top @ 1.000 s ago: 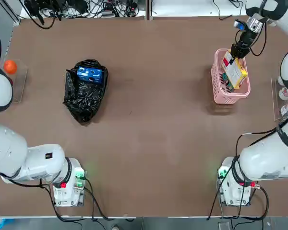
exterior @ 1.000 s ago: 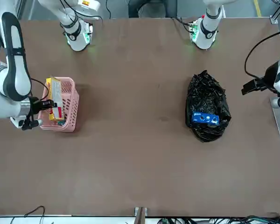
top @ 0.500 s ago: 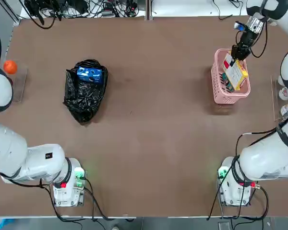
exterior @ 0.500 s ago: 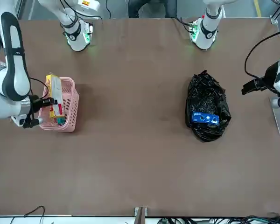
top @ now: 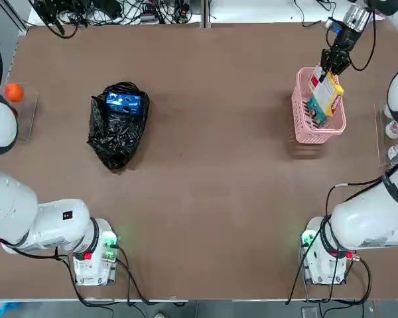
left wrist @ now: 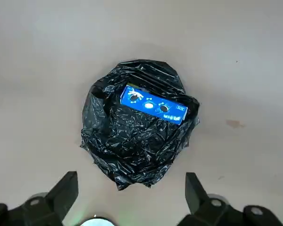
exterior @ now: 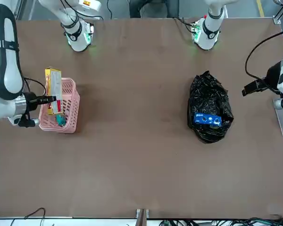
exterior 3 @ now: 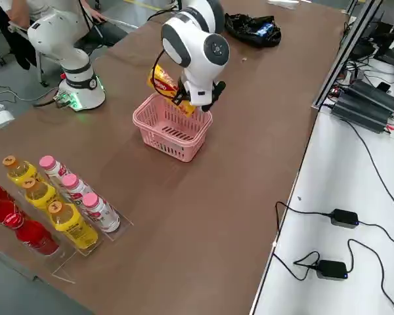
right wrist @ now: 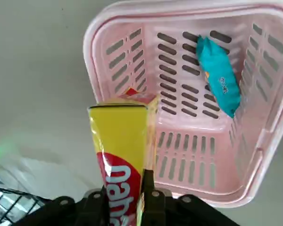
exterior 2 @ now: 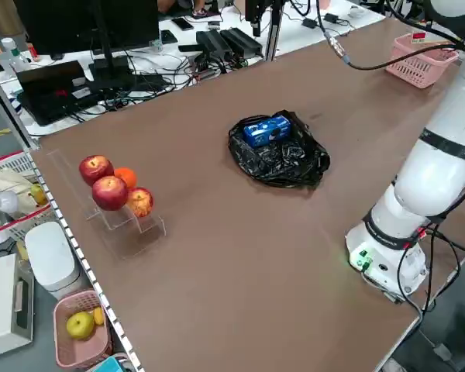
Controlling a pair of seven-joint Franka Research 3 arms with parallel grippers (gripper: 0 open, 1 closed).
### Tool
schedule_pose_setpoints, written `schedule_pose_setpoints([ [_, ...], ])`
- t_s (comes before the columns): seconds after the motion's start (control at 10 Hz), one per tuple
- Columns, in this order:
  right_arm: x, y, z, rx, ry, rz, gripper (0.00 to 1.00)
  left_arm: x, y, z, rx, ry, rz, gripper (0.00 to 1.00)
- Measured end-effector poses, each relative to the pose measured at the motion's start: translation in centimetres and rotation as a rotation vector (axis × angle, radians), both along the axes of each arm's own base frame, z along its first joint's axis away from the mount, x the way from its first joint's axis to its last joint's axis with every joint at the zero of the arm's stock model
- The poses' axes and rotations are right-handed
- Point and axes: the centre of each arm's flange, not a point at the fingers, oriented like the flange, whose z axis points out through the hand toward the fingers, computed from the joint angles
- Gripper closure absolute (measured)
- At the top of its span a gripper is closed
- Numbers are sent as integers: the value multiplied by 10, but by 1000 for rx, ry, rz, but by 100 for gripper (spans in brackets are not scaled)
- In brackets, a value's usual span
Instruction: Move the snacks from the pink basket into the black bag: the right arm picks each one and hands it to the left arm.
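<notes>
Holding step, likely pre-handover: right claw (right wrist: 126, 186) narrow on yellow-and-red snack box (right wrist: 120, 136), tilted, glossy, at the pink basket (top: 318, 137), counter's two o'clock. Teal packet (right wrist: 220, 77) lies inside. Left claw (left wrist: 132, 178) wide, near black bag (top: 116, 142), ten o'clock; blue box (left wrist: 153, 104) on it. Next: probably clear rim, carry toward nine o'clock, meet left claw.

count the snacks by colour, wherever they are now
blue: 1, in the black bag (blue snack)
yellow and red: 1, held by the right gripper (yellow snack)
teal: 1, in the pink basket (teal snack)
total: 3
</notes>
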Motion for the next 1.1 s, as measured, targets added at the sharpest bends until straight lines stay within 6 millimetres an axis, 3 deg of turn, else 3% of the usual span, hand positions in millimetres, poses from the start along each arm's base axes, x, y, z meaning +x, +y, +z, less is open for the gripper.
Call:
schedule_pose_setpoints([
  [0.2,2,21,4,21,41,-87,73,3,-4,-7,-43,18,26,0],
  [0.5,9,77,14,39,98,-212,73,15,-20,-35,-159,89,117,0],
  [0.8,12,124,23,51,152,-323,73,24,-40,-44,-296,148,291,0],
  [1.1,18,165,30,56,186,-454,73,27,-75,-53,-301,188,354,0],
])
